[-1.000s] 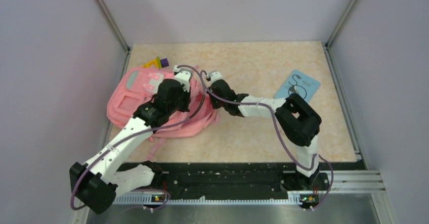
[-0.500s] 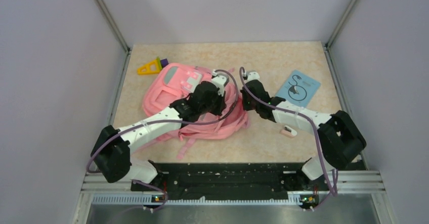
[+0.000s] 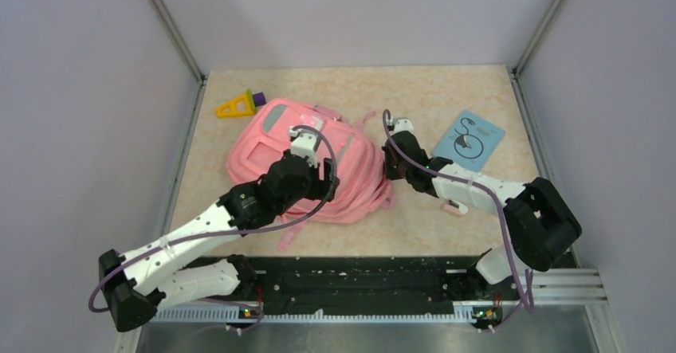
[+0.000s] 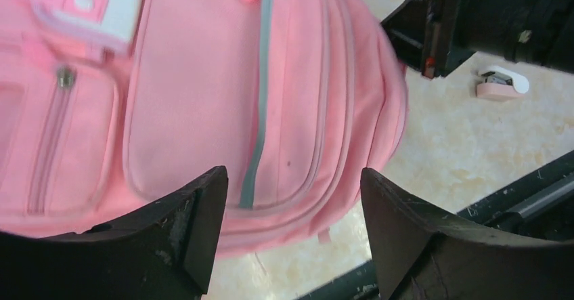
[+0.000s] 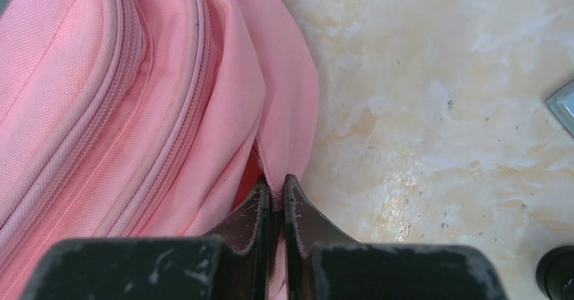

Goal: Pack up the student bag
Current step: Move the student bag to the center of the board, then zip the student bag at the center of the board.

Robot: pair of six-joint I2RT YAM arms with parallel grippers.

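Observation:
The student bag (image 3: 275, 155) lies flat on the table, front side up, pink with a grey-green stripe (image 4: 258, 103) and a white patch (image 4: 101, 5). My left gripper (image 3: 328, 184) hovers over the bag's near right part, and the left wrist view shows it open (image 4: 294, 198), with only bag and table between its fingers (image 4: 203, 225). My right gripper (image 3: 391, 162) sits at the bag's right edge. It is shut (image 5: 276, 193) on a fold of the bag's pink fabric (image 5: 288, 110).
A blue booklet (image 3: 470, 136) lies at the back right. A yellow triangle with a purple piece (image 3: 237, 104) lies at the back left, beside the bag. A small pink and white item (image 3: 454, 206) rests under the right forearm, also in the left wrist view (image 4: 501, 83).
The bag was dragged rightward and now lies flatter. My left gripper has opened, let go of the bag and drawn back toward the near side. The right gripper stays shut on the fabric.

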